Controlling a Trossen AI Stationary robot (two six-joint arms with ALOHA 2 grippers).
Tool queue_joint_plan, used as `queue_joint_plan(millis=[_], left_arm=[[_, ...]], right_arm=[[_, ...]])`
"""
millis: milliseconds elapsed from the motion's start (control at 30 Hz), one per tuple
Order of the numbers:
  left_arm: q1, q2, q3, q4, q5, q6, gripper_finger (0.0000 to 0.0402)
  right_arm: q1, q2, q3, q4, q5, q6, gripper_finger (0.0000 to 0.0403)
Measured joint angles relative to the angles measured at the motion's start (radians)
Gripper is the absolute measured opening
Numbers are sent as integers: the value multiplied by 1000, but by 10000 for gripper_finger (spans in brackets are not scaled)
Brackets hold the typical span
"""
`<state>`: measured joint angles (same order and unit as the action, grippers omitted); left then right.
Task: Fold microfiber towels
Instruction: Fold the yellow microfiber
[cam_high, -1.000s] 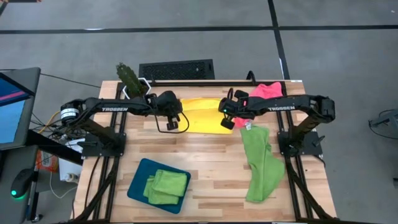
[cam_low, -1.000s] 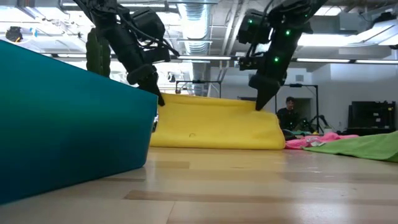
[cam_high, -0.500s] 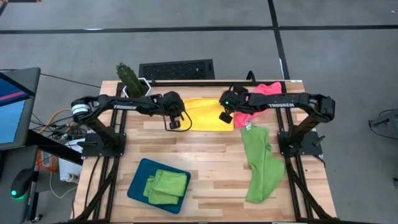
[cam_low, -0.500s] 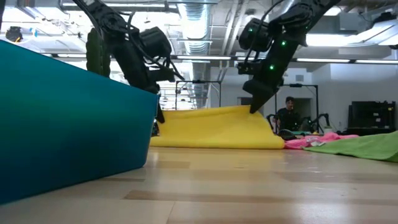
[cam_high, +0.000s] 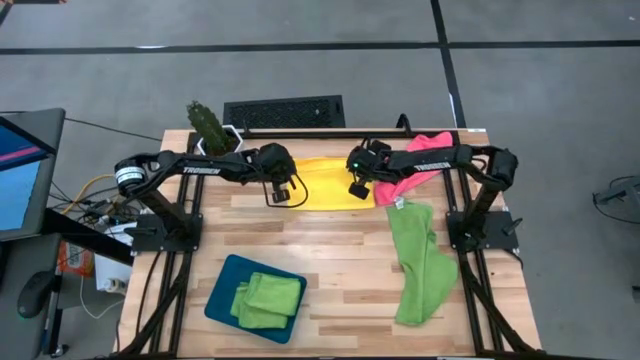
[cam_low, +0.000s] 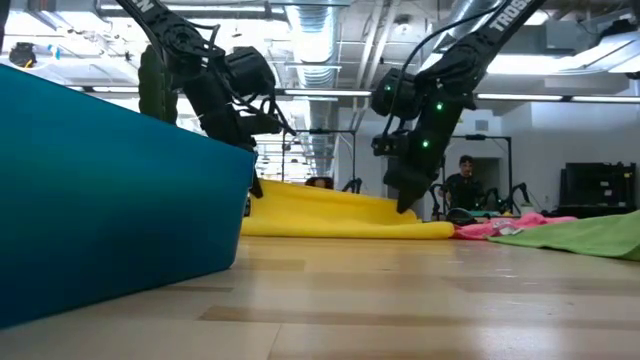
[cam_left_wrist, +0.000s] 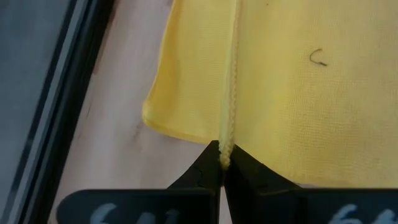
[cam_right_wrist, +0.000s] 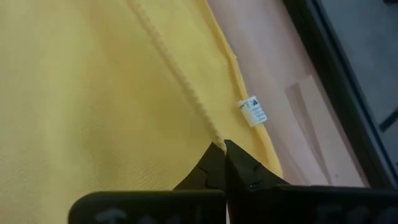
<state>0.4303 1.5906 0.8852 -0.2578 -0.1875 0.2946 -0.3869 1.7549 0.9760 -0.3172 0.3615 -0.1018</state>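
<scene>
High view, working left to right: dark teal tray (cam_high: 222, 297) near the front left of the table (cam_high: 330, 260), holding a small stack of folded lime green towels (cam_high: 266, 299), presumably parked there as finished pieces. Further back, left claw (cam_high: 290, 196) pinched shut on the stitched hem of the yellow towel (cam_high: 328, 183), right at its left corner. Confirmed in the left wrist view: fingertips (cam_left_wrist: 219, 163) closed tight on the seam, cloth doubled beneath. Right claw (cam_high: 357, 190) clamped the same way on the opposite corner, a small white tag (cam_right_wrist: 253, 111) just beside the grip. Both corners held level and carried over the towel's own body, so likely mid-fold, the near edge being brought across to meet the far edge. Yellow towel at the back centre, already doubled, low and puffy along the crease in the low view, soft and plain with a corded border. To the right, pink towel (cam_high: 424, 152) crumpled under the right arm, then a long lime green towel (cam_high: 418, 265) sprawled unfolded down the right side, both apparently waiting.
</scene>
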Motion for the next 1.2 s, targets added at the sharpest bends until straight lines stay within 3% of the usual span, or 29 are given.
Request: queue_joint_plan(millis=[367, 600, 1000, 1200], left_arm=[[5, -2, 17, 46, 20, 8, 0], [21, -2, 1, 48, 87, -17, 0], [21, 46, 0, 76, 93, -26, 0], [22, 84, -1, 113, 58, 4, 35]], right_arm=[[26, -127, 0, -115, 37, 39, 9], [20, -70, 1, -109, 19, 68, 12], [32, -36, 1, -101, 37, 76, 21], [22, -32, -1, -108, 38, 78, 44]])
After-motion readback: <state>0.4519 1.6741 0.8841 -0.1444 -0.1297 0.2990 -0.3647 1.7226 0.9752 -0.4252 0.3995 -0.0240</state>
